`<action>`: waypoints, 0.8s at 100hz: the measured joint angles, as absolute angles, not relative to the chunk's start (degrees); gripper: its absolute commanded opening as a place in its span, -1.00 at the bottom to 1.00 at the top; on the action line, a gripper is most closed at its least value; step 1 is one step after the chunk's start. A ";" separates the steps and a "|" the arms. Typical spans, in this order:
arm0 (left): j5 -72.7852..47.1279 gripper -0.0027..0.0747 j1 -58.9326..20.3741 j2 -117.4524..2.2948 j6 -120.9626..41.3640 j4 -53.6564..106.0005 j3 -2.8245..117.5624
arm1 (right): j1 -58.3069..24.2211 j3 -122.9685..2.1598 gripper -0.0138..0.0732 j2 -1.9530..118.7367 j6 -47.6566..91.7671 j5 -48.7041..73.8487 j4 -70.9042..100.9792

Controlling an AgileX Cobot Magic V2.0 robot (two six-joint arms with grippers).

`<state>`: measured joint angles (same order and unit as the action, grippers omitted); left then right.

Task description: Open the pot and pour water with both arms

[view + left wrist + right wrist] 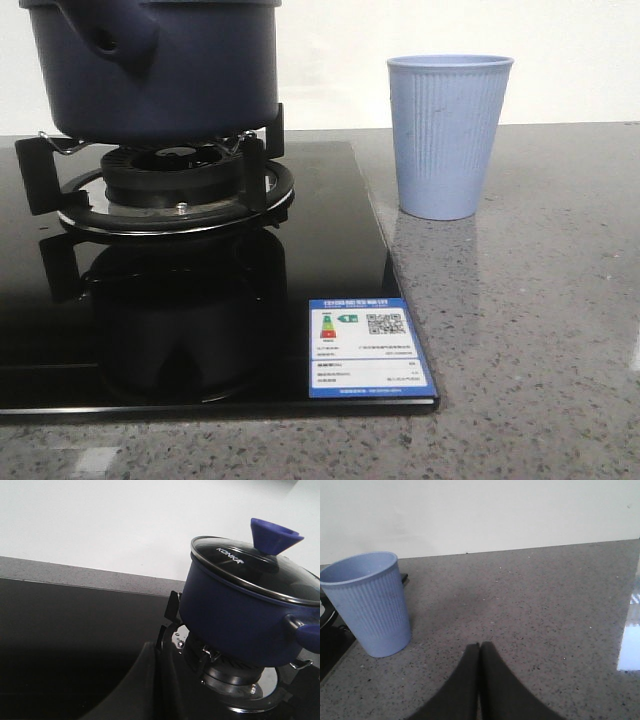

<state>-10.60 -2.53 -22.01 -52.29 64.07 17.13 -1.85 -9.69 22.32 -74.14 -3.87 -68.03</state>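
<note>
Grey speckled stone tabletop [520,330], pale wall behind. Black glass hob [330,260] set into it, energy label [365,348] at its near right corner. Pot [150,65] sits on the burner grate [170,190], stubby handle facing the camera; glass lid [260,567] with blue knob [272,535] in place. Light blue ribbed cup [448,135] upright on the tabletop just right of the hob. Left pincer [157,680] over the hob near the pot, fingers pressed together, holding nothing. Right pincer [480,680] low over the tabletop near the cup, fingers together, empty
</note>
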 measured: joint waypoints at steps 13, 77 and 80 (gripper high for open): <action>-10.49 -0.98 -2.53 -22.01 -52.29 64.07 17.13 | -1.85 -9.69 -0.84 22.32 -74.14 -3.87 -68.03; -0.46 -0.98 -2.53 -8.09 2.28 6.42 5.37 | -1.85 -9.69 -0.84 22.32 -74.14 -3.78 -68.03; -0.46 -0.98 -2.53 -6.81 2.43 6.15 3.97 | -1.85 -9.69 -0.84 22.32 -74.14 -3.78 -68.03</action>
<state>-0.46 -2.53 -6.81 2.43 6.15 3.97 -1.85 -9.69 22.32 -74.14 -3.78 -68.03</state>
